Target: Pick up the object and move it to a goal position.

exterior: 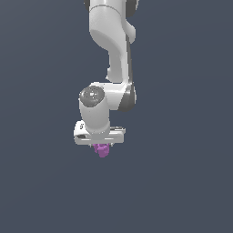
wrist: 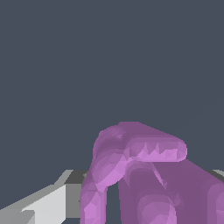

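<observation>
Protruding below the gripper, the object shows only its lower part in the exterior view; upper part hidden behind the white hand housing. Fingers not distinguishable in that view, masked by housing and object. Seen close up in the wrist view, the object fills the lower middle of the picture and is cut off at the picture's edge, so full outline cannot be made out.

Appearance: magenta-purple, matte, lumpy. One rounded lobe arches across, with a row of small pointed ridges along its underside; thicker blocky masses beneath it. Narrower than the hand housing above it.

Location: directly under the hand, touching it, against a plain dark grey-blue background. No contact with any surface visible.

Gripper state: apparently clamped on the object, since it hangs from the hand with nothing under it. A pale grey finger shows beside the object in the wrist view; contact faces hidden.

Arm pose: white arm descends from the top edge of the exterior view, bends at a grey-capped joint, hand pointing straight down. Upper links cut off at the frame edge.
</observation>
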`<state>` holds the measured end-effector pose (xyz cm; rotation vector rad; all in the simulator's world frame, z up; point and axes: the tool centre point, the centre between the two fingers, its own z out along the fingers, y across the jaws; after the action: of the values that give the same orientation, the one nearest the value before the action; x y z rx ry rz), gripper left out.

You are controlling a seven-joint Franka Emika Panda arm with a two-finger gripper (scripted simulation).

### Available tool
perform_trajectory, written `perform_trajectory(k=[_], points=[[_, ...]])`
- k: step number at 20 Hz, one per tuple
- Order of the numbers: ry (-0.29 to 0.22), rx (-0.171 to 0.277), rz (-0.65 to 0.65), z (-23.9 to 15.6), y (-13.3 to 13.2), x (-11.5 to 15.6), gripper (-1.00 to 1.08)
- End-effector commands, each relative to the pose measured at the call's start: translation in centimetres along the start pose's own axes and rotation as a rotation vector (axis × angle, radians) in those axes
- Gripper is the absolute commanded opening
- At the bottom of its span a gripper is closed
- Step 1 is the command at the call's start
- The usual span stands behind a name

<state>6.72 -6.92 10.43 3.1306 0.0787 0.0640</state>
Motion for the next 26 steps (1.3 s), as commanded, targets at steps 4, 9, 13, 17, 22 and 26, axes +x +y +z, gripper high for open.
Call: perform_trajectory(k=[4, 9, 13, 17, 22, 26], points=[[0.038, -0.010, 0.073, -3.2, -2.4, 0.3, -1.00], [0.078, -0.021, 0.151, -6.4, -4.9, 0.6, -1.00], [0.108, -0.030, 0.210, -8.9, -6.8, 0.9, -1.00], [0.136, -0.039, 0.267, -11.3, -8.6, 1.3, -1.00], [0.171, -0.050, 0.336, -14.2, -10.9, 1.8, -1.00], [0.199, -0.059, 0.391, -16.4, -12.6, 2.2, -1.00]])
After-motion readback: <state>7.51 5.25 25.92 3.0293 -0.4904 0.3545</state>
